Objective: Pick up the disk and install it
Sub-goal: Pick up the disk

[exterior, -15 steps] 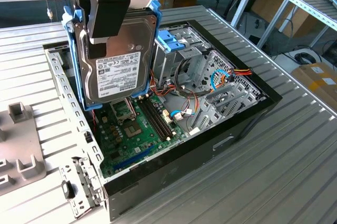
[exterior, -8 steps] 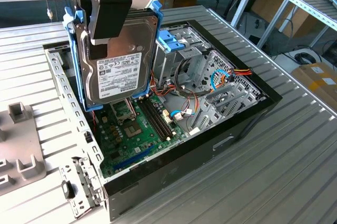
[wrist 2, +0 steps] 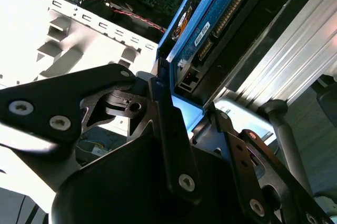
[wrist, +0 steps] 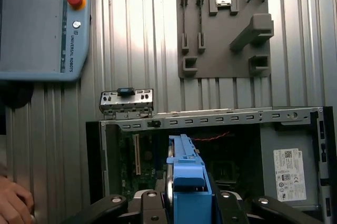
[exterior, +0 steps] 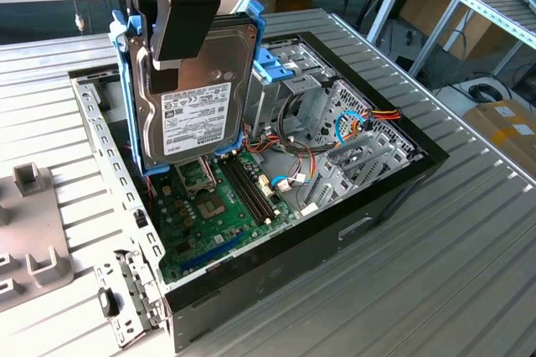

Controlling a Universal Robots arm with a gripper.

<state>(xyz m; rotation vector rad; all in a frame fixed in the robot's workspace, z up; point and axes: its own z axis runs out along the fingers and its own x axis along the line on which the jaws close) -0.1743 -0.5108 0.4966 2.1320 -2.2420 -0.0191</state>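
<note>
Disk: I count one point(exterior: 201, 101), held upright with its white label facing the exterior view, hanging over the open computer case point(exterior: 352, 227).
Gripper: one point(exterior: 179, 45), clamped tight on the disk's upper part, with a black finger point(exterior: 180, 13) across the labelled face.
Case: one, lid off, lying on the ribbed table point(exterior: 469, 281), with one green circuit board point(exterior: 209, 231) inside.
Beside the case: one grey fixture plate point(wrist: 221, 50), one control pendant point(wrist: 37, 29), and one person's hand point(wrist: 13, 205).
</note>
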